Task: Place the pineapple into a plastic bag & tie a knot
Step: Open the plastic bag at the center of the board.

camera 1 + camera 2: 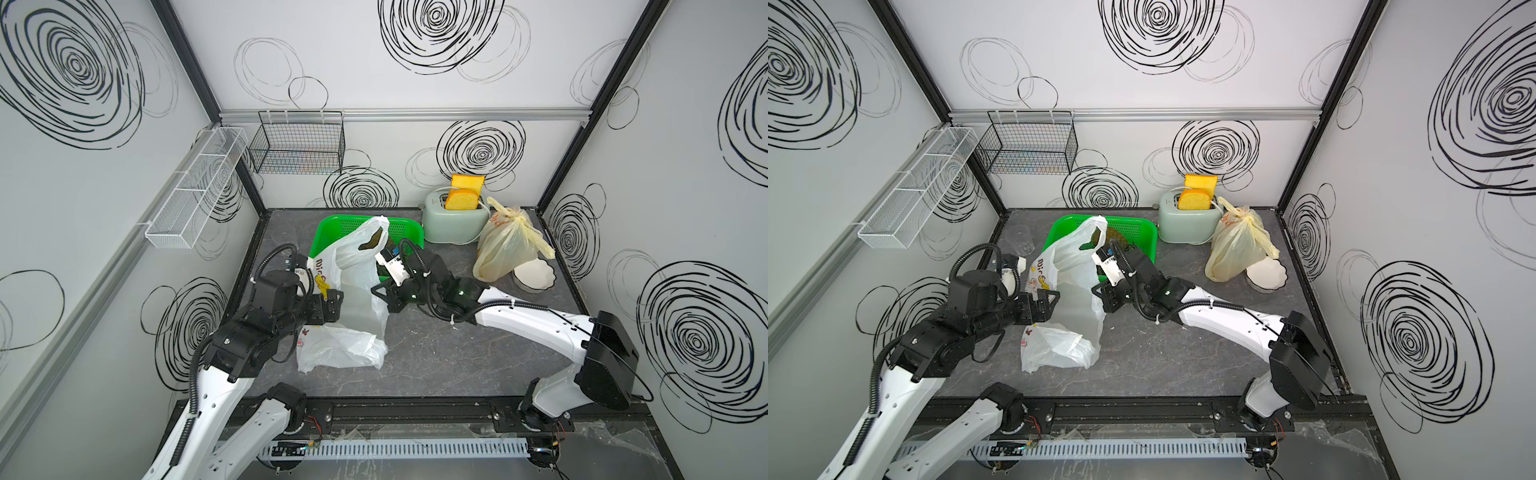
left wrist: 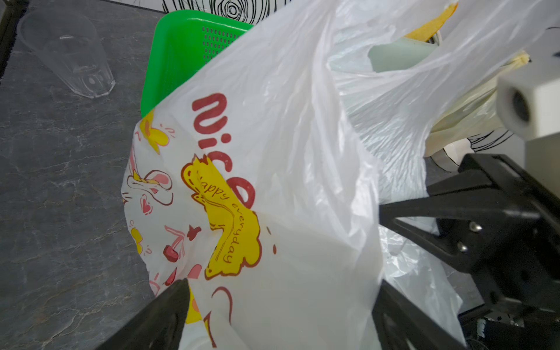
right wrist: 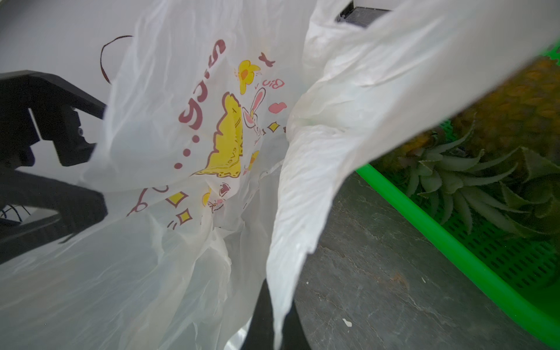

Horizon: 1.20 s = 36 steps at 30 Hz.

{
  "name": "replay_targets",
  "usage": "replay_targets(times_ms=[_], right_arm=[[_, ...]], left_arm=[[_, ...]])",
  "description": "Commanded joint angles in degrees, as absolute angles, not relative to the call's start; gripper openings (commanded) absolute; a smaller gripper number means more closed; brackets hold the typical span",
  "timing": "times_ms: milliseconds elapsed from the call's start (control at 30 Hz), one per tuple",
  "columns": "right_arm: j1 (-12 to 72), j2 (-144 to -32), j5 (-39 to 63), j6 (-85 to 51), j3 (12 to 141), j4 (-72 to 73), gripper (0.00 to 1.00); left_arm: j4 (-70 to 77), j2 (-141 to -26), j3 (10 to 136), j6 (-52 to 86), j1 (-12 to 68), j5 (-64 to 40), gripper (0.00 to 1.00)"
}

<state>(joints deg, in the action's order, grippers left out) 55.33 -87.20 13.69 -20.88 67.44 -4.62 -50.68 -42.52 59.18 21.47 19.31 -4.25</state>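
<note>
A white printed plastic bag (image 1: 357,286) (image 1: 1071,291) stands held up mid-table, with its bottom crumpled on the tabletop. My left gripper (image 1: 332,305) (image 2: 281,285) is open; its jaws stand wide on either side of the bag's printed face (image 2: 288,151) without pinching it. My right gripper (image 1: 380,291) (image 3: 277,303) is shut on a strip of the bag's rim (image 3: 303,197). The pineapple (image 3: 515,106) lies in the green basket (image 3: 439,236) behind the bag. In both top views a dark patch of the pineapple (image 1: 372,241) (image 1: 1100,237) shows through the bag's handle hole; in the top right view it also shows beside the handle.
A mint toaster (image 1: 453,224) with bread stands at the back. Next to it are a tied yellow bag (image 1: 507,245) and a white dish (image 1: 534,276). A clear cup (image 1: 1021,241) (image 2: 66,51) stands back left. Wire baskets (image 1: 297,145) hang on the walls.
</note>
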Motion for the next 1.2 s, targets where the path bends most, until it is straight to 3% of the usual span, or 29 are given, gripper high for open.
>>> replay_targets(times_ms=[0,167,333,467,567,867,967,1033,1100,1167], right_arm=[[55.6,-88.2,12.7,-19.5,70.7,-6.9,0.00],[56.2,-89.4,12.4,-18.7,72.8,-9.0,0.00],[57.4,-89.6,11.1,-17.6,75.2,-11.1,0.00],[57.6,-89.3,10.1,-17.7,75.1,-11.6,0.00],[57.6,-89.5,9.8,-17.7,74.7,-11.6,0.00],[57.7,-88.1,10.8,-17.8,72.2,-8.2,0.00],[56.9,-88.1,12.0,-18.6,70.8,-6.8,0.00],[55.9,-88.9,13.7,-19.3,70.4,-5.6,0.00],[54.9,-90.4,15.9,-19.5,71.4,-4.9,0.03],[53.8,-92.7,19.1,-19.3,74.0,-5.5,0.18]], left_arm=[[-49.5,-43.0,61.2,19.9,18.9,-10.5,0.99],[-50.7,-43.9,61.2,19.6,18.9,-11.3,0.98],[-54.3,-45.3,61.2,19.0,19.0,-3.1,1.00],[-56.0,-44.7,63.8,19.2,18.9,6.1,0.80],[-56.5,-44.1,65.2,19.2,18.8,9.3,0.71],[-55.3,-42.4,60.8,19.9,18.8,8.2,0.19],[-54.3,-41.4,61.0,20.6,18.8,8.4,0.07],[-53.5,-40.6,61.7,22.0,18.8,9.5,0.00],[-52.9,-39.6,62.3,24.0,18.8,11.8,0.00],[-53.1,-38.8,62.7,28.0,18.8,15.3,0.00]])
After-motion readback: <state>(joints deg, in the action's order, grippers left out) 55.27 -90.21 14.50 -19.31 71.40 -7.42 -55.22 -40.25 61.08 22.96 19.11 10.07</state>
